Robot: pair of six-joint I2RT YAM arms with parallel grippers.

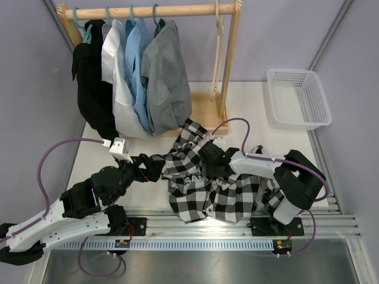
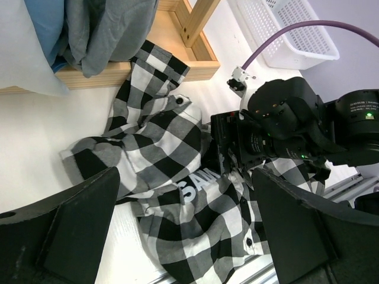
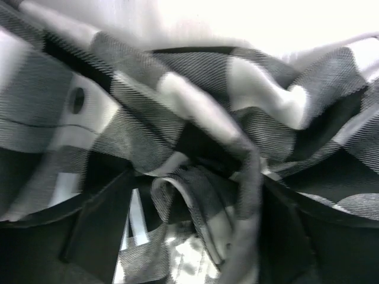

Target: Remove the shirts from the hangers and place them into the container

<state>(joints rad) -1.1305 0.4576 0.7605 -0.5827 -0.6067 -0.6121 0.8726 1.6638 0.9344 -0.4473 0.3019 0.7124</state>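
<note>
Since the checked shirt [image 1: 207, 183] lies crumpled on the bench [image 1: 249, 100] in front of the rack [image 1: 231, 71], left gripper [image 2: 183, 201] open over it, right gripper [image 3: 189, 225] open around a fold, likely bunching it for the basket [image 1: 296, 100].

Checked shirt [image 1: 198, 189] (crumpled) on the table [image 1: 251, 100]

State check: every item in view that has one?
checked shirt, off hanger, crumpled on table
black shirt, hanging on rail
white shirt, hanging
light blue shirt, hanging
grey shirt, hanging
wooden hanger, bare, on rail
basket, empty
left gripper, open over checked shirt
right gripper, open, in checked shirt's folds
</note>
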